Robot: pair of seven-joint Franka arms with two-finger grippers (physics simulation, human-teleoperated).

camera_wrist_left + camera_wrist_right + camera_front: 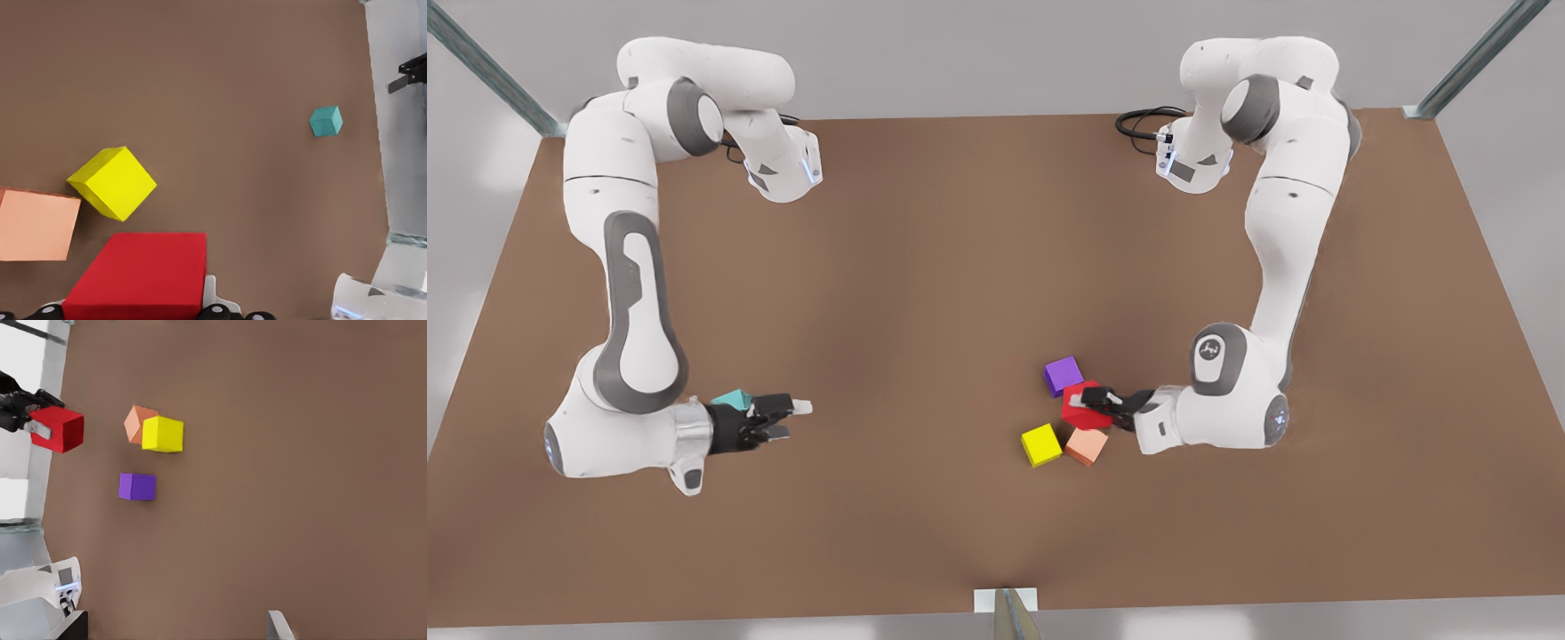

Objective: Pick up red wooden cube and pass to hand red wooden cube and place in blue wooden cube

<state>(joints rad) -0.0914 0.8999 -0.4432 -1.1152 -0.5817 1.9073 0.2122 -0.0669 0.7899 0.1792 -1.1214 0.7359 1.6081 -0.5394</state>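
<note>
My left gripper point(1098, 403), on the front view's right, is shut on the red wooden cube point(1082, 407). The cube fills the near edge of the left wrist view point(140, 273) and seems slightly raised over the table. The right wrist view shows the red cube point(59, 430) far off, in that gripper's fingers. On the front view's left, my right gripper point(790, 420) hovers open and holds nothing. The blue wooden cube point(732, 398), teal in colour, lies just behind its hand, partly hidden. That teal cube point(325, 121) also shows across the table in the left wrist view.
Close around the red cube lie a purple cube point(1064, 375), a yellow cube point(1041, 444) and a salmon-orange cube point(1086, 447). The brown table point(925, 293) stretches wide between the two arms. A metal post point(1009, 613) stands at the front edge.
</note>
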